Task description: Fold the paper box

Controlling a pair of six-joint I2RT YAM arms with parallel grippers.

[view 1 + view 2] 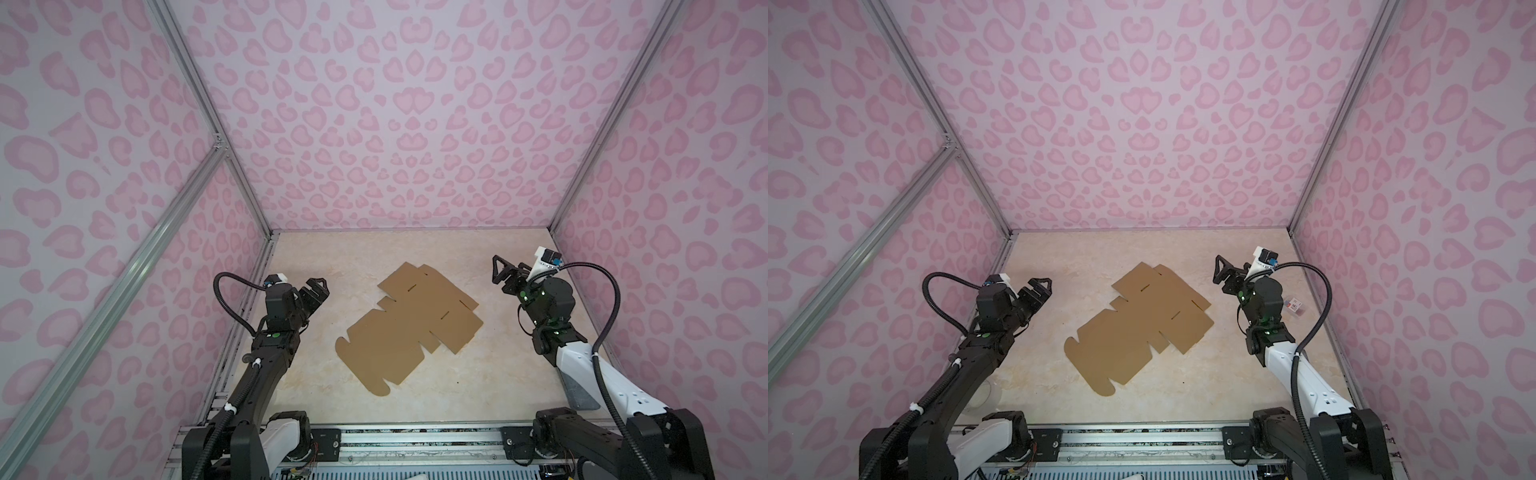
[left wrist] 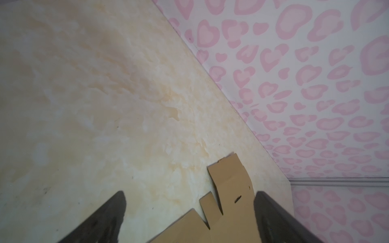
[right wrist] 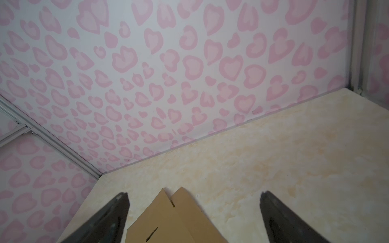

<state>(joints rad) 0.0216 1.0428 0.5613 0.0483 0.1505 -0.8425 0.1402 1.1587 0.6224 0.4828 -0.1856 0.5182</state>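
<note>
The paper box (image 1: 409,328) (image 1: 1138,328) is a flat brown die-cut cardboard sheet with flaps and slits, lying unfolded and skewed in the middle of the beige table (image 1: 490,382). My left gripper (image 1: 320,289) (image 1: 1042,286) hovers open to the left of the sheet, apart from it. My right gripper (image 1: 498,270) (image 1: 1221,270) hovers open to the right of the sheet's far end, holding nothing. In the left wrist view, flaps of the paper box (image 2: 229,189) lie below the open left gripper (image 2: 190,194). In the right wrist view, a corner of the paper box (image 3: 168,221) shows between the spread fingers of the right gripper (image 3: 195,194).
A small clear packet with a red-white label (image 1: 1293,306) lies on the table by the right wall, behind the right arm. Pink heart-patterned walls (image 1: 411,166) close in the table at the back and both sides. A metal rail (image 1: 415,440) runs along the front edge.
</note>
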